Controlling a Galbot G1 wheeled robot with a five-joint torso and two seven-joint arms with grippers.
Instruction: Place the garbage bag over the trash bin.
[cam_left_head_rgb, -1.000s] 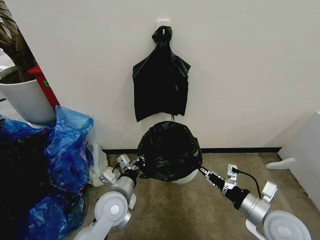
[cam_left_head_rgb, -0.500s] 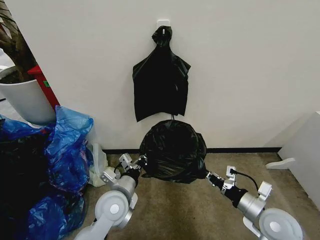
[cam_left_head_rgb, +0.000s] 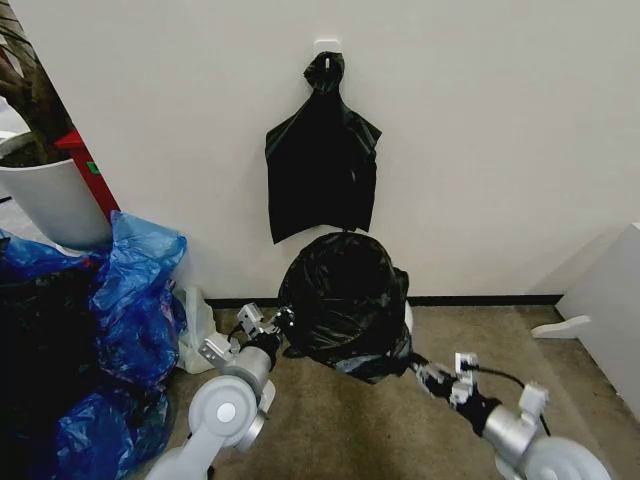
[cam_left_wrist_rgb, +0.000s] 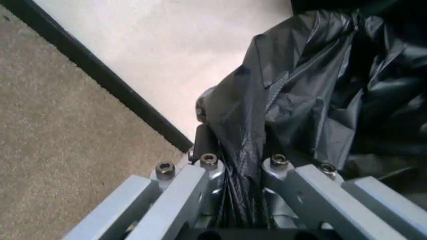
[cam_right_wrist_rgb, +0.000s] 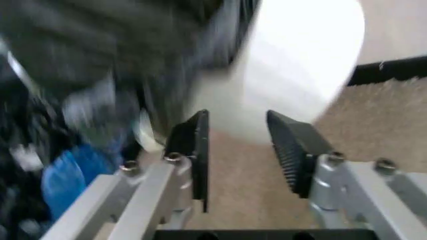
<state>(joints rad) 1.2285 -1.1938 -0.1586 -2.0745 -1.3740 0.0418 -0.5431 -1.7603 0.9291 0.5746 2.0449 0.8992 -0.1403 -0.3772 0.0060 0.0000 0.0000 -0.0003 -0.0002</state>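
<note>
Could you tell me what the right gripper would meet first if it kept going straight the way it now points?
Most likely the trash bin: in the right wrist view the open right gripper faces its white wall, beside the hanging garbage bag. Depth is unclear.

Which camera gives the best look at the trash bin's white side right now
The right wrist view: the trash bin shows its bare cream wall just past the open right gripper. In the head view the garbage bag covers nearly all of it. The left wrist view shows bag pinched in the left gripper.
</note>
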